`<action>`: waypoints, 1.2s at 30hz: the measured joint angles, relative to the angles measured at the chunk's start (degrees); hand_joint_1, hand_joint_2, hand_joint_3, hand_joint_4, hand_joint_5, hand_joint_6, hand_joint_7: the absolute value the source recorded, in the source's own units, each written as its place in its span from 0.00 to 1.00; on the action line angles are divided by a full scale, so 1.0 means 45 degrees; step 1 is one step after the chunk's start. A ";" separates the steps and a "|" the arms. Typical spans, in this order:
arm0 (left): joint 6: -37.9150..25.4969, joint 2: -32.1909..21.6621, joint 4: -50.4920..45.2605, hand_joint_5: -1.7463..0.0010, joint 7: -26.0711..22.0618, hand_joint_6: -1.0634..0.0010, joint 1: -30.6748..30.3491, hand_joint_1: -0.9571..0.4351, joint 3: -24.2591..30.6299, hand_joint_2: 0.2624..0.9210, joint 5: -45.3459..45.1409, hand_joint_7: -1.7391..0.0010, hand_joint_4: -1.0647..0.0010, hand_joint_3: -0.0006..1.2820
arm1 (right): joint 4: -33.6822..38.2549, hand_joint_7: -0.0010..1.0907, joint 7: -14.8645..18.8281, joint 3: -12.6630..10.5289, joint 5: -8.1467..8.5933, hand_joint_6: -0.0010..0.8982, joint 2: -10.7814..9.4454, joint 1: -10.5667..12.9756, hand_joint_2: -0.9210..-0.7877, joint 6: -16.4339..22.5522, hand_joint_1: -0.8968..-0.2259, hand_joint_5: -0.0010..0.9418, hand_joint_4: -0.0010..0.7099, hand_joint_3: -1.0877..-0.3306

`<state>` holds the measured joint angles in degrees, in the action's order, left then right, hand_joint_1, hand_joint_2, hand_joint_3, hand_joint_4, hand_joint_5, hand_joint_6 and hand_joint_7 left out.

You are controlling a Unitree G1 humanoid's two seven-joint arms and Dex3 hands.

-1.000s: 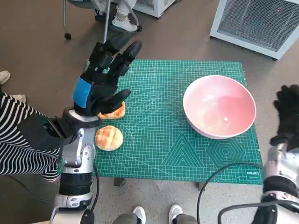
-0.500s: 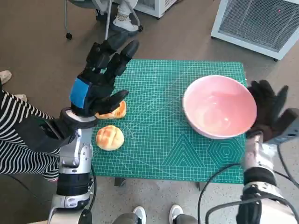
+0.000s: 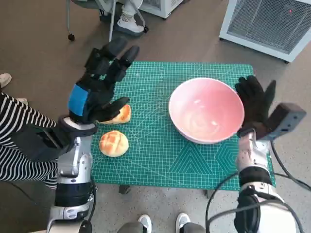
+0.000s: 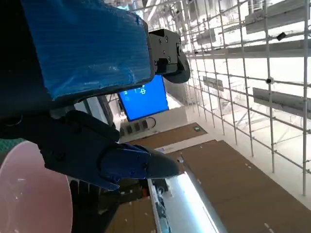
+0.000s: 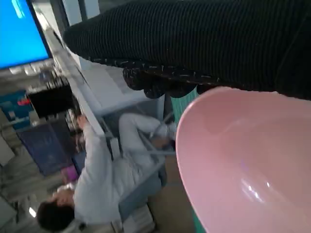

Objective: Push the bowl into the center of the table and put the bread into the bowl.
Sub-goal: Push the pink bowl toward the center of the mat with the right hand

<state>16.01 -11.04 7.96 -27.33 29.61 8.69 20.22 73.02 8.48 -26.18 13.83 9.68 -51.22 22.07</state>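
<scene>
The pink bowl [image 3: 206, 109] stands on the green mat [image 3: 160, 150], right of its middle; its rim also shows in the left wrist view [image 4: 29, 194] and fills the lower right of the right wrist view [image 5: 248, 165]. My gloved right hand [image 3: 254, 103] presses flat against the bowl's right side, fingers spread and holding nothing. Two pieces of bread lie near the mat's left edge: a round bun [image 3: 113, 143] and, behind it, a second piece [image 3: 119, 115] partly hidden by my left hand [image 3: 97, 87]. That hand hovers above it, fingers spread and empty.
A person in a striped sleeve [image 3: 19, 141] sits close at the left, and shoes [image 3: 146, 223] show below the table's front edge. A white grilled unit [image 3: 272, 24] stands on the floor at the back right. A seated person [image 5: 112, 170] appears in the right wrist view.
My right hand has come in from the right and pushed the bowl leftward toward the mat's middle. The left hand stays raised over the bread, shifted slightly.
</scene>
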 measured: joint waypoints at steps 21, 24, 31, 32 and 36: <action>0.0030 -0.0035 -0.0296 0.98 0.0283 0.91 -0.0515 0.23 0.0135 1.00 -0.0046 0.75 0.75 0.19 | 0.0147 0.34 0.0152 -0.0261 0.0515 0.11 -0.1043 -0.0717 0.00 -0.0565 0.30 0.01 0.21 0.28; 0.0054 -0.0034 -0.0374 0.98 0.0333 0.91 -0.0545 0.23 0.0128 1.00 -0.0077 0.75 0.75 0.19 | 0.0155 0.33 0.0175 -0.0339 0.0638 0.11 -0.1127 -0.0840 0.00 -0.0667 0.30 0.01 0.21 0.28; 0.0151 -0.0025 -0.0397 0.98 0.0377 0.91 -0.0683 0.23 0.0120 1.00 -0.0140 0.76 0.75 0.19 | 0.0111 0.34 0.0256 -0.0362 0.0653 0.12 -0.1074 -0.0939 0.00 -0.0638 0.31 0.01 0.22 0.29; 0.0162 -0.0023 -0.0397 0.99 0.0398 0.91 -0.0696 0.23 0.0114 1.00 -0.0157 0.76 0.75 0.19 | 0.0102 0.34 0.0259 -0.0353 0.0646 0.12 -0.1042 -0.0939 0.00 -0.0608 0.31 0.01 0.22 0.29; 0.0207 -0.0005 -0.0397 0.99 0.0449 0.91 -0.0711 0.24 0.0092 1.00 -0.0278 0.76 0.75 0.19 | -0.0049 0.33 0.0297 -0.0283 0.0627 0.11 -0.0881 -0.0939 0.00 -0.0351 0.31 0.01 0.23 0.29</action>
<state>16.94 -11.06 6.18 -25.31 26.41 9.10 18.96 72.79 9.82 -27.45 16.65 5.72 -55.45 20.49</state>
